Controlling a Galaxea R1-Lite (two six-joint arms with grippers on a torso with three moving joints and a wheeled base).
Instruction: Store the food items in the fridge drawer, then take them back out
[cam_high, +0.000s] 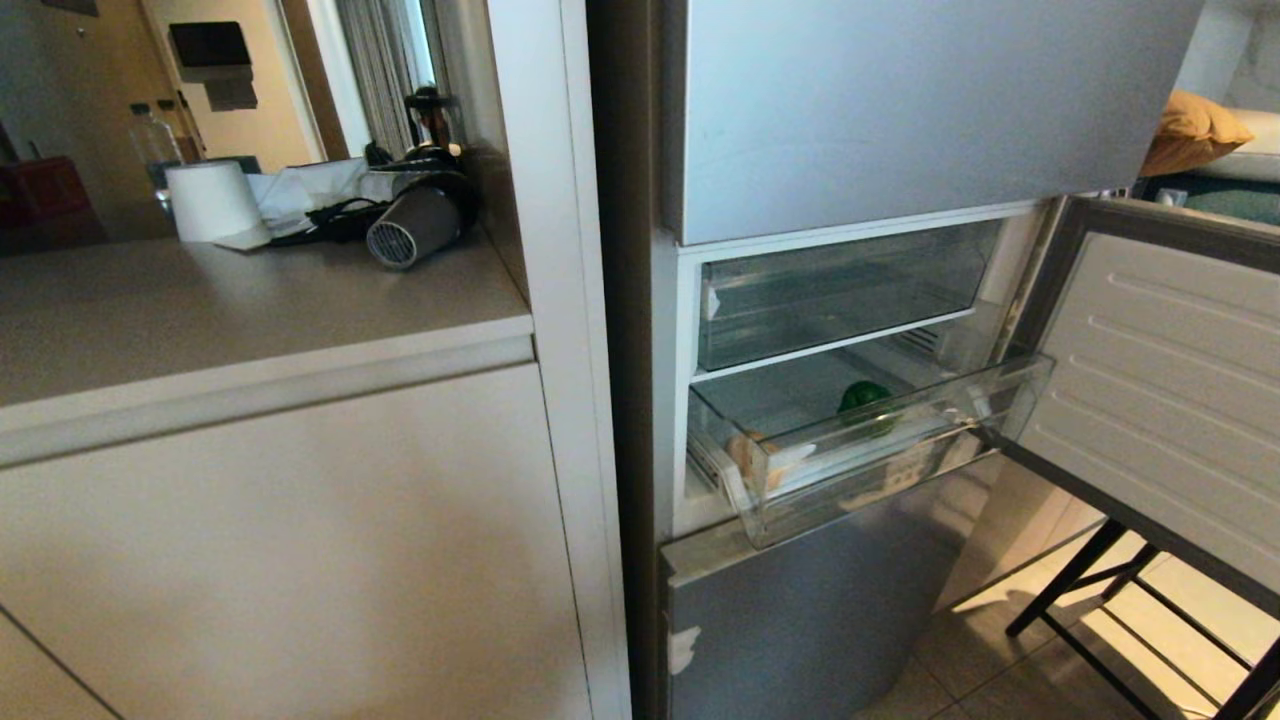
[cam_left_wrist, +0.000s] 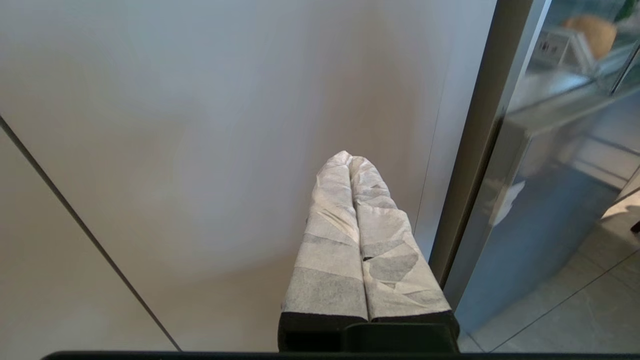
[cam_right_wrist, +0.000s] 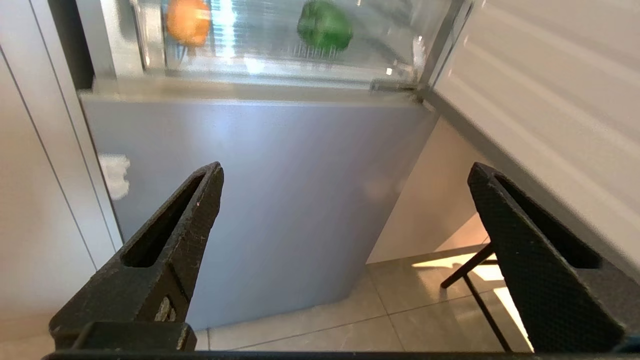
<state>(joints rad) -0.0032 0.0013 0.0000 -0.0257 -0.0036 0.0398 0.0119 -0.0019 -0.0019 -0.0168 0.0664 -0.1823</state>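
The fridge drawer (cam_high: 880, 455) is standing pulled out from the silver-grey fridge (cam_high: 900, 110), its clear front angled toward the open fridge door (cam_high: 1170, 390) on the right. Inside it the green bell pepper (cam_high: 866, 400) is lying toward the far right, and the potato (cam_high: 745, 455) is sitting at the near left corner, well apart from the pepper. Above the drawer the taller clear bin (cam_high: 840, 290) is sitting pushed in.

The right gripper (cam_right_wrist: 345, 172) is hanging low before the fridge's lower front panel, below the drawer, its jaws spread wide and gripping nothing. The left gripper (cam_left_wrist: 350, 162) is pointing at the pale cabinet front (cam_left_wrist: 200, 150) left of the fridge, its cloth-wrapped jaws pressed together and empty.

On the worktop (cam_high: 250, 310) at far left, a paper roll (cam_high: 210, 200) and a hair dryer (cam_high: 415, 225) are lying.
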